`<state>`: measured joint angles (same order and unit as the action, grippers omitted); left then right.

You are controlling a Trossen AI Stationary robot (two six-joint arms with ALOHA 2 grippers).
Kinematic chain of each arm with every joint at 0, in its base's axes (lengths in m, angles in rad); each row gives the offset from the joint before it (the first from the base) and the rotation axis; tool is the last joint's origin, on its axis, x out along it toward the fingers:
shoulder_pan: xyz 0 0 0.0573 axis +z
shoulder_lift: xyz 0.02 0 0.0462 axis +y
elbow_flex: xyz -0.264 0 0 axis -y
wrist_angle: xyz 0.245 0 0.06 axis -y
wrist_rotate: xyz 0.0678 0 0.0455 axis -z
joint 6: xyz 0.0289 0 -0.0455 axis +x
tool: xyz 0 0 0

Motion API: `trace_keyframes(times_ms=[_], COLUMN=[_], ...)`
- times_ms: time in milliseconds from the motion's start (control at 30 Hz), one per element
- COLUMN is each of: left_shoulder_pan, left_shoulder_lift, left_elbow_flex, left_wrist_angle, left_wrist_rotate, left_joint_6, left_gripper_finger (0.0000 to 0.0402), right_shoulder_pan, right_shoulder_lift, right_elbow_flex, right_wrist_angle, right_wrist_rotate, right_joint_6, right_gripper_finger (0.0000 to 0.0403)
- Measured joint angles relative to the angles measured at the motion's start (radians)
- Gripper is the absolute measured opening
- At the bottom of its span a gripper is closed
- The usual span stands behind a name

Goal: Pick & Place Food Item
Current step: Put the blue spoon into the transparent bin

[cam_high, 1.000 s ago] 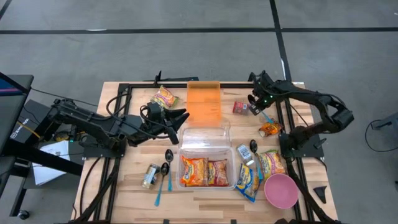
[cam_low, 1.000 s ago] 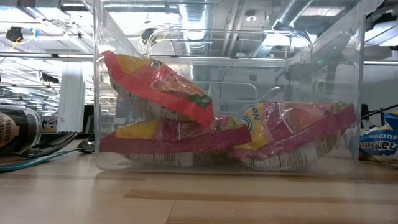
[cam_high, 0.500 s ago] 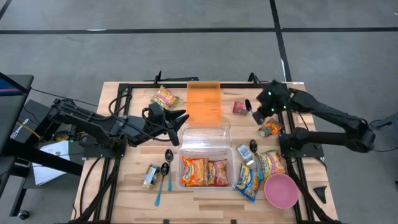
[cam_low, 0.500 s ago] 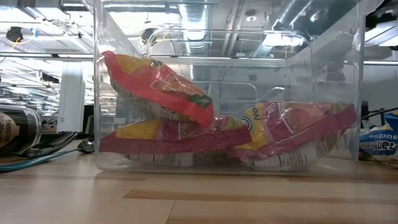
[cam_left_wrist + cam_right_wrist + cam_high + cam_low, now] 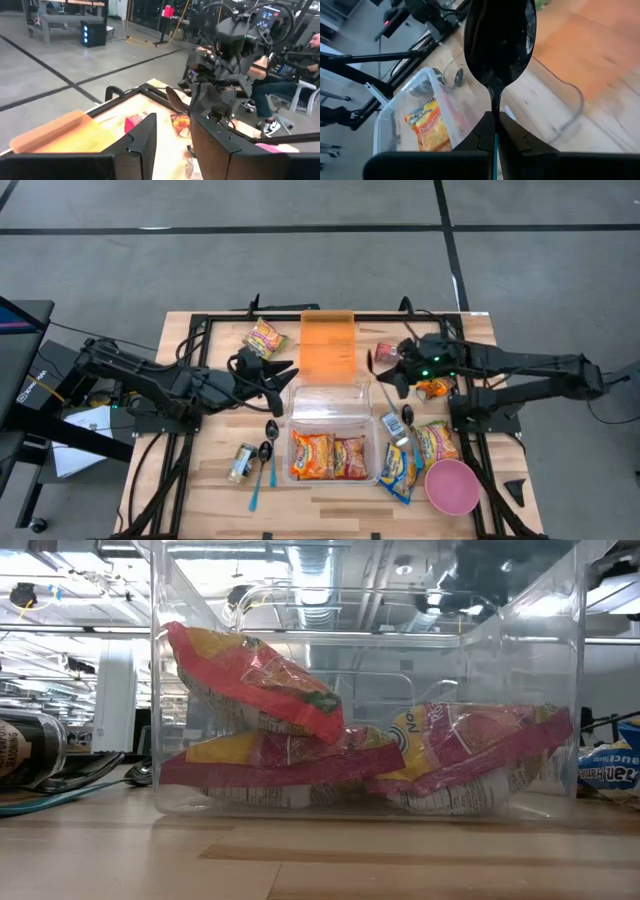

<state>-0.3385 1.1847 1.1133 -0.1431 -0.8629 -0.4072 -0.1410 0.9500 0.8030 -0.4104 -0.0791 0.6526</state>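
Worktop [image 5: 200, 490]: clear bin [image 5: 330, 395] at centre, noodle packets [image 5: 327, 455] in its 6 o'clock half, orange lid [image 5: 328, 345] at its 12.

Right hand [image 5: 385, 370] clamped on a black spoon [image 5: 499, 37], hovering off the bin's 2 o'clock corner. Spoon is cutlery, not food; risk is it gets dropped among the packets, or its long bowl clips the bin wall and twists in the thin grip.

Left hand [image 5: 172, 142], fingers apart and empty, waits near the bin's 10 o'clock corner; both arms crowding that end could collide.

Loose snack packet [image 5: 436, 388] lies at 3 o'clock.
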Motion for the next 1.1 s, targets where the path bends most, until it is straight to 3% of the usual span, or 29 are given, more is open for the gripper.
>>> trace_keyframes(times_ms=[433,600,867,1100], left_shoulder_pan=[-0.064,-0.086,-0.109,-0.11], left_shoulder_lift=[-0.077,-0.077,-0.077,-0.077], left_elbow_flex=[-0.001,0.0,0.0,0.0], left_wrist_angle=[-0.139,-0.172,-0.265,-0.272], left_wrist_rotate=[0.005,0.005,0.004,0.004], left_joint_6=[-0.054,-0.084,-0.2,-0.203], left_gripper_finger=[0.0113,0.0113,0.0113,0.0113], right_shoulder_pan=[0.045,0.028,0.03,0.044], right_shoulder_lift=[0.413,0.542,0.661,0.741], right_elbow_flex=[0.338,0.467,0.484,0.484], right_wrist_angle=[0.071,-0.019,-0.121,-0.118], right_wrist_rotate=[0.028,0.028,0.013,-0.025], right_joint_6=[-0.316,-0.426,-0.48,-0.507], right_gripper_finger=[0.0,0.0,0.0,0.0])
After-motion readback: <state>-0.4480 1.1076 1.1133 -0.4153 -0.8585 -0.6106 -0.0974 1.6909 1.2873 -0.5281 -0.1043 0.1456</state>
